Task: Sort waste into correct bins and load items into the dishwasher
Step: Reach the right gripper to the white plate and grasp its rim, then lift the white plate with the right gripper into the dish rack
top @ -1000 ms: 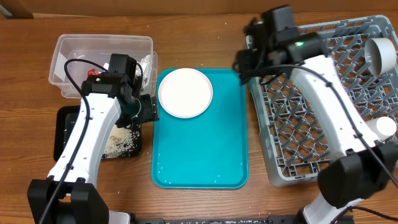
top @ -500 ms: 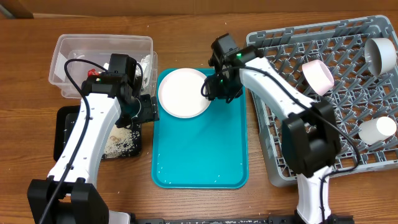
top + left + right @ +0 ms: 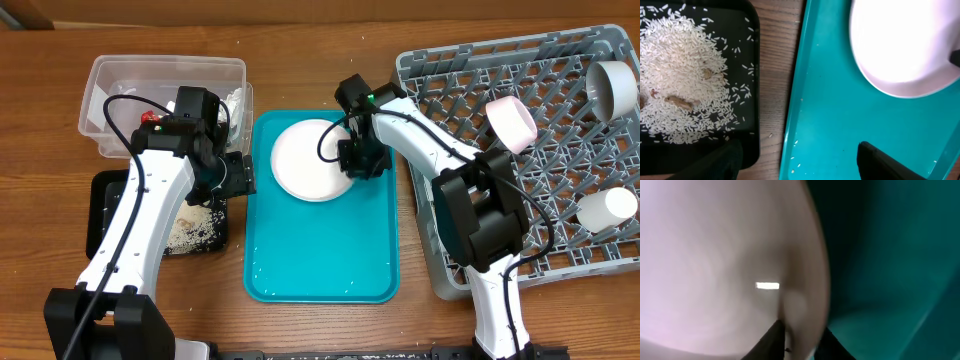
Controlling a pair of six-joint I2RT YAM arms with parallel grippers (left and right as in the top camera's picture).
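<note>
The large white plate (image 3: pixel 308 160) (image 3: pixel 715 255) lies on the teal tray (image 3: pixel 320 250), and its right rim sits between the fingers (image 3: pixel 769 342) of my right gripper (image 3: pixel 360 160) (image 3: pixel 802 340), which is closing on it. My left gripper (image 3: pixel 235 175) (image 3: pixel 800 160) hangs open and empty over the gap between the black tray (image 3: pixel 100 215) (image 3: pixel 740 20) and the teal tray (image 3: pixel 830 125). Loose rice (image 3: pixel 195 230) (image 3: pixel 680 75) with brown scraps lies in the black tray. The clear tub (image 3: pixel 165 70) holds a red wrapper (image 3: pixel 150 117) and a white napkin (image 3: pixel 235 100).
The grey dish rack (image 3: pixel 560 180) fills the right side and holds a white bowl (image 3: pixel 512 122), a pink bowl (image 3: pixel 612 88) and a white cup (image 3: pixel 607 208). A few rice grains lie along the teal tray's left edge.
My right arm swung from the rack to the plate and its jaws are closing on the rim. The plate shifted right and down on the tray. The left arm has not moved.
</note>
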